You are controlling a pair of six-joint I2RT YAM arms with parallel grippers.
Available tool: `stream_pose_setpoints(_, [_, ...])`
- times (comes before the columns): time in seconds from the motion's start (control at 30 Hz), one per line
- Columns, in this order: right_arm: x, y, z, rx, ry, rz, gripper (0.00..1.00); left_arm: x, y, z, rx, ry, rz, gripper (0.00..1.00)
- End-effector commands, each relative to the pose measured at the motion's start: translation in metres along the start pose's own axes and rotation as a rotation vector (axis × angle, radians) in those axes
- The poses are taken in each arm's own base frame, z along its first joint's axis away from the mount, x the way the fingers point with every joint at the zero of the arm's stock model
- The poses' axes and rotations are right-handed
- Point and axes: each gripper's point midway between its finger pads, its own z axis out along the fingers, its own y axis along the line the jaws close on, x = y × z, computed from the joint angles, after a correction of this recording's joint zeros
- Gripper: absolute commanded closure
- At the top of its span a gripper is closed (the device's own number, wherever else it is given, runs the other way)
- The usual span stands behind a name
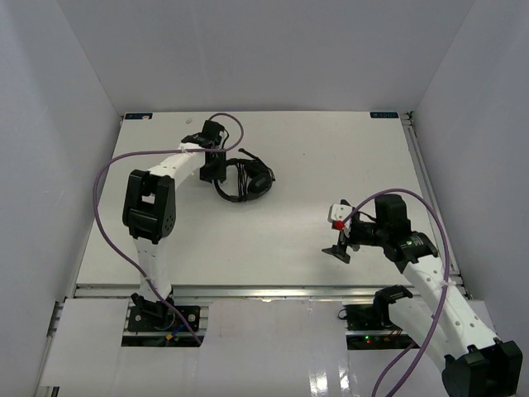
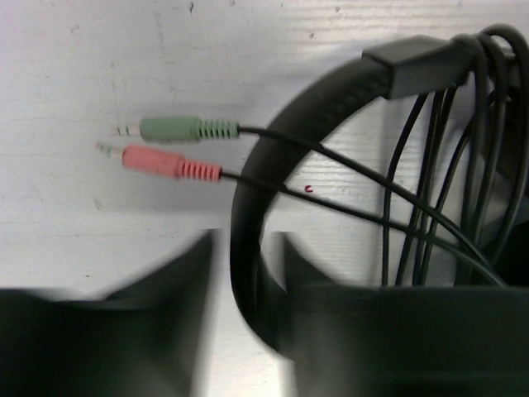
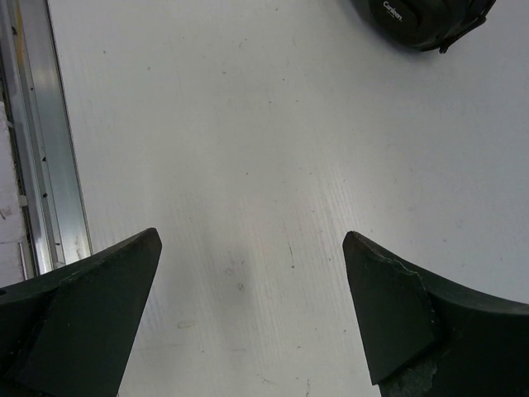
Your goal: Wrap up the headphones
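The black padded over-ear headphones (image 3: 421,21) are cut off at the right wrist view's far edge; the blurred dark fingers (image 2: 107,331) of the left gripper (image 2: 241,244) are cropped

White table (image 1: 314,149) ringed by white walls (image 1: 264,50).

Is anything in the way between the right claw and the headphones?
No, nothing that I can see. Only bare white table lies between the right claw and the headphones. The left claw is at them, with the headband between its fingers.
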Motion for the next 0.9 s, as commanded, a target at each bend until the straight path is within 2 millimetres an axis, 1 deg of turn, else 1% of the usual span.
stream_pose_setpoints(0.0, [-0.005,-0.005,-0.003,0.037,-0.014,0.023,0.02,-0.004,-0.016,-0.021,0.09,-0.053,-0.002,0.35])
stream_pose_setpoints(0.03, [-0.005,-0.006,-0.004,0.047,-0.01,0.028,0.02,-0.002,-0.017,-0.026,0.103,-0.06,-0.005,0.24])
stream_pose_setpoints(0.07, [-0.006,-0.007,-0.005,0.054,-0.009,0.038,0.02,-0.004,-0.018,-0.035,0.115,-0.078,-0.01,0.2])
stream_pose_setpoints(0.13, [-0.007,-0.01,-0.008,0.079,0.001,0.046,0.02,0.006,-0.018,-0.041,0.133,-0.073,-0.007,0.14])
stream_pose_setpoints(0.17, [-0.007,-0.012,-0.009,0.09,0.003,0.056,0.02,0.008,-0.019,-0.047,0.151,-0.078,-0.003,0.13])
stream_pose_setpoints(0.23, [-0.01,-0.013,-0.013,0.11,0.006,0.069,0.02,0.008,-0.024,-0.069,0.2,-0.107,0.013,0.13])
stream_pose_setpoints(0.33, [-0.016,-0.02,-0.023,0.166,0.019,0.092,0.02,0.017,-0.024,-0.096,0.242,-0.127,0.023,0.09])
stream_pose_setpoints(0.37, [-0.018,-0.021,-0.027,0.178,0.026,0.108,0.02,0.017,-0.022,-0.113,0.252,-0.155,0.023,0.09])
stream_pose_setpoints(0.5, [-0.014,-0.035,-0.041,0.284,0.099,0.171,0.05,0.039,-0.012,-0.148,0.265,-0.184,0.017,0.07])
stream_pose_setpoints(0.53, [-0.013,-0.04,-0.045,0.318,0.11,0.194,0.07,0.045,-0.012,-0.158,0.286,-0.197,0.012,0.07])
stream_pose_setpoints(0.57, [-0.012,-0.046,-0.049,0.359,0.118,0.221,0.07,0.05,-0.015,-0.176,0.328,-0.231,0.008,0.07])
stream_pose_setpoints(0.6, [-0.013,-0.05,-0.053,0.39,0.12,0.24,0.08,0.061,-0.019,-0.186,0.381,-0.238,0.011,0.06])
stream_pose_setpoints(0.63, [-0.016,-0.053,-0.057,0.412,0.113,0.249,0.08,0.075,-0.026,-0.192,0.449,-0.237,0.021,0.06])
stream_pose_setpoints(0.67, [-0.02,-0.056,-0.061,0.436,0.102,0.259,0.08,0.08,-0.034,-0.207,0.524,-0.288,0.031,0.06])
stream_pose_setpoints(0.73, [-0.025,-0.066,-0.071,0.506,0.083,0.304,0.09,0.102,-0.039,-0.238,0.636,-0.383,0.053,0.06])
stream_pose_setpoints(0.8, [-0.028,-0.076,-0.084,0.595,0.075,0.356,0.1,0.114,-0.046,-0.284,0.775,-0.531,0.104,0.04])
stream_pose_setpoints(0.83, [-0.028,-0.081,-0.091,0.637,0.075,0.369,0.1,0.123,-0.047,-0.289,0.805,-0.551,0.116,0.02])
stream_pose_setpoints(0.87, [-0.027,-0.083,-0.096,0.67,0.071,0.374,0.1,0.129,-0.045,-0.307,0.829,-0.619,0.131,0.02])
